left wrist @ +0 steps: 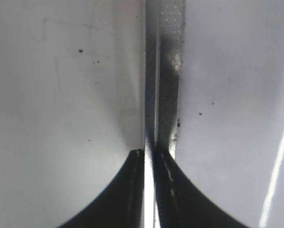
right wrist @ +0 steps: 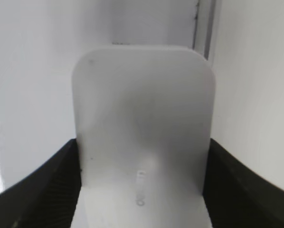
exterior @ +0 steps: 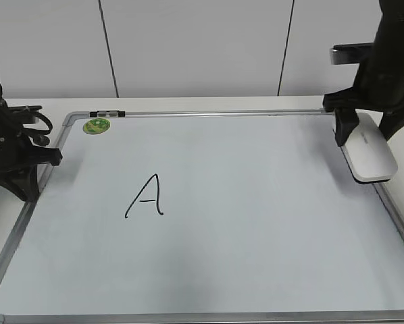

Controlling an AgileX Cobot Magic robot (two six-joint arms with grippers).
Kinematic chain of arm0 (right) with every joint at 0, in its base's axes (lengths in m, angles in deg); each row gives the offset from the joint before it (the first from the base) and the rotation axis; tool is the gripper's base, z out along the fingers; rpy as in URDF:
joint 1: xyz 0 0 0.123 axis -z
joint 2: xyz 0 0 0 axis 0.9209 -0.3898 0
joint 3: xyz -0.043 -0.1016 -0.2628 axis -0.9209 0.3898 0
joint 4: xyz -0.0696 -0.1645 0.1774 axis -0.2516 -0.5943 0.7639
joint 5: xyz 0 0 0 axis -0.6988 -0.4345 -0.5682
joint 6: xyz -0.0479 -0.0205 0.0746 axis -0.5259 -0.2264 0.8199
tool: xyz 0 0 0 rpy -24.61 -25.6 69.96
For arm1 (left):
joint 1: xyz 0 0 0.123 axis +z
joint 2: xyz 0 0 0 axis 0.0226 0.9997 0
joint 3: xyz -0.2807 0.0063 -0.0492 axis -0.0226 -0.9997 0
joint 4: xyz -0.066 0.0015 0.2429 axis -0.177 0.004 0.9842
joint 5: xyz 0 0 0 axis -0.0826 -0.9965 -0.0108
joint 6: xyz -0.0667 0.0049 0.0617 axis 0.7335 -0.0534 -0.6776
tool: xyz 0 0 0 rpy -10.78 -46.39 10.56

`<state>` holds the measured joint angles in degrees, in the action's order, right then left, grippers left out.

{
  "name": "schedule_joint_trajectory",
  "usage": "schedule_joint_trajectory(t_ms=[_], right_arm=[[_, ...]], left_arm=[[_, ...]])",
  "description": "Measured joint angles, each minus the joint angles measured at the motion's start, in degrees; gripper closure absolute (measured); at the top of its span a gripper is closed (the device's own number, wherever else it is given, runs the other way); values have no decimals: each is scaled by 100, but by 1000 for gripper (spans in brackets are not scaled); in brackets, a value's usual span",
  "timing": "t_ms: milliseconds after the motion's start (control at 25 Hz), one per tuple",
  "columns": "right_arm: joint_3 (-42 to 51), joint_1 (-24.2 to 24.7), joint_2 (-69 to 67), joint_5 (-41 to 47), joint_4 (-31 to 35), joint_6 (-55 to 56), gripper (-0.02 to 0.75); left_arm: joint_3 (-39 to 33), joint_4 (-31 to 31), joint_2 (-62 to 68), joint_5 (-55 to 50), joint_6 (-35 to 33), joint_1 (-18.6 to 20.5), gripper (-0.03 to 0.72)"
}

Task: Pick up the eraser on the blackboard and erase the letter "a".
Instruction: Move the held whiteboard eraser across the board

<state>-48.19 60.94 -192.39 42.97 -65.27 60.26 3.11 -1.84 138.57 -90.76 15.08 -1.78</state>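
Eraser (exterior: 369, 154) first: we see a flat white block with rounded corners, faint grey lettering on its top in the right wrist view, and a thin dark edge along its underside in the exterior view. It is held above the right edge of the blackboard (exterior: 256, 223), near the top right corner, with its far end reaching over the silver frame.

Our right gripper (exterior: 367, 131) is over the eraser's back end, one finger on each long side. In the right wrist view both dark ribbed fingers (right wrist: 47, 185) press against the eraser's sides, so we read the right gripper as closed on it. The eraser is lifted clear of the board.

On the board we see one black marker letter, a tall angular "A" (exterior: 146, 196), left of centre and well apart from the eraser. A round green sticker (exterior: 96, 125) marks the top left corner.

Our left gripper (exterior: 33, 177) sits at the board's left edge. In the left wrist view its fingers (left wrist: 180, 190) are pressed nearly together over the frame, holding nothing.
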Motion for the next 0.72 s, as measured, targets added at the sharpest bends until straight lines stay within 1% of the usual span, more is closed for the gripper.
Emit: schedule_joint_trajectory(t_ms=[40,80,160,280,440,720], right_arm=[[0,104,0,0,68,-39,213],[0,104,0,0,68,-39,213],[0,319,-117,0,357,-255,213],[0,456,-340,0,502,-421,213],[-38,530,-577,0,552,-539,213],[-87,533,-614,0,579,-552,213]], left_arm=[[0,0,0,0,0,0,633],[0,0,0,0,0,0,633],[0,0,0,0,0,0,633],[0,0,0,0,0,0,633],[0,0,0,0,0,0,633],[0,0,0,0,0,0,632]])
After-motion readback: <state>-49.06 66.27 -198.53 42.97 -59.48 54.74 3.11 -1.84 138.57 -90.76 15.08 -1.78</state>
